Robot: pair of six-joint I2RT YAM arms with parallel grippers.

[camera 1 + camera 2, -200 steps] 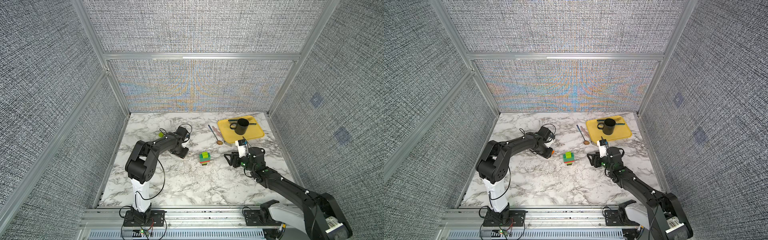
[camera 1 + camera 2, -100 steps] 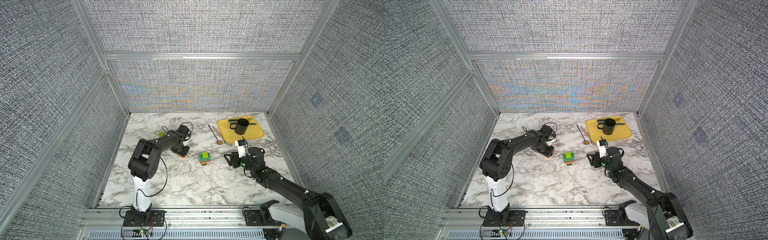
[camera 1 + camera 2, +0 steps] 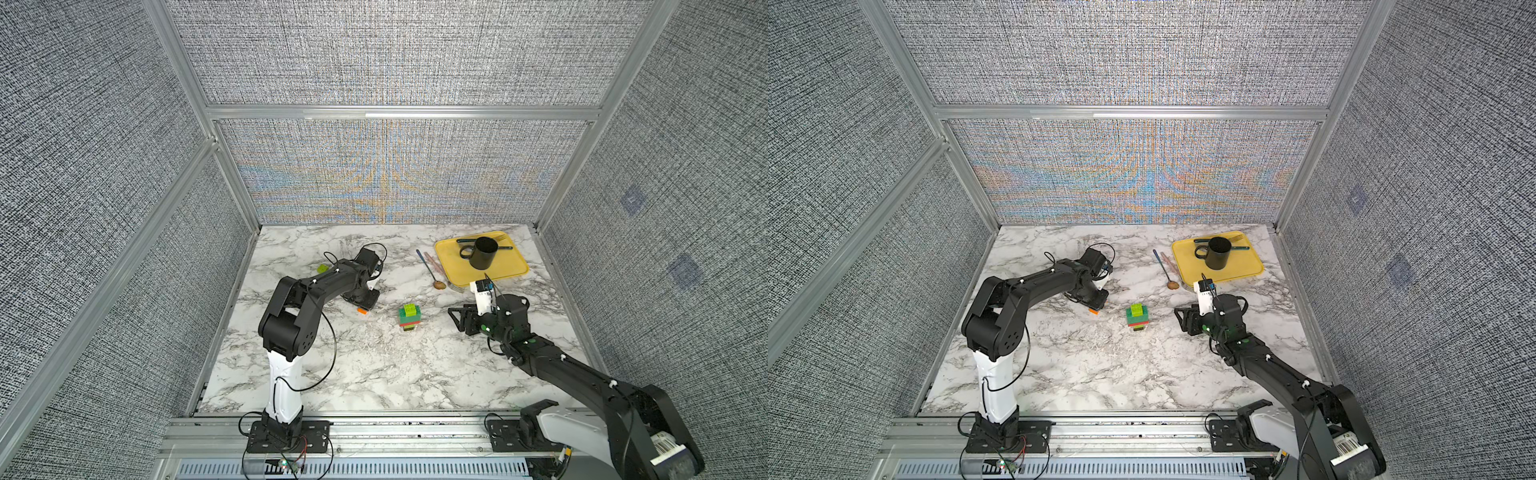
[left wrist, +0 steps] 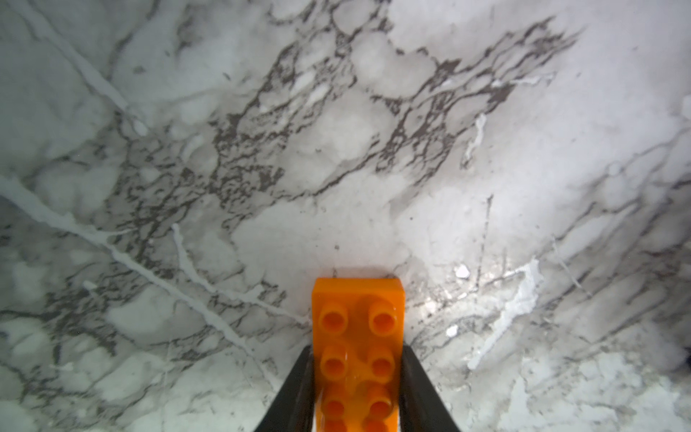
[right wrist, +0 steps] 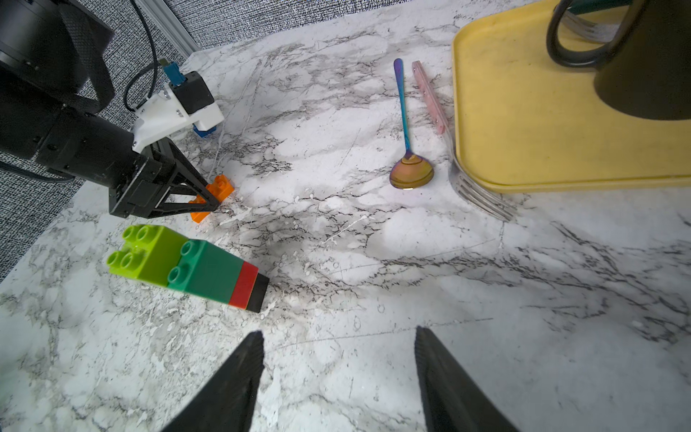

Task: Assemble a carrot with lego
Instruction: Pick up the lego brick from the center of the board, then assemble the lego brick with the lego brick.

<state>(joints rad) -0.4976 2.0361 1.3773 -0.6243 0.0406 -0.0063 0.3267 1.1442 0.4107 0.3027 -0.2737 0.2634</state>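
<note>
**Marble counter, orange brick gripped, carrot waiting**

Marble counter across the whole cell, with a yellow tray in the far corner on the right arm's side. Near the middle, between the two arms: the carrot, upright by both top views, studs up, lime over dark green over red over a black tip. Just off it on the left arm's side, not touching: the orange brick, on the counter or barely above it, cannot tell which. Clamped across its short width by the left fingers, long axis in line with them, far end sticking out free. Right fingers apart and empty, facing the carrot from the opposite side, about as near as the left. Next, probably: lift the brick, carry it sideways toward the right arm, square it over the lime studs, press down.
</note>
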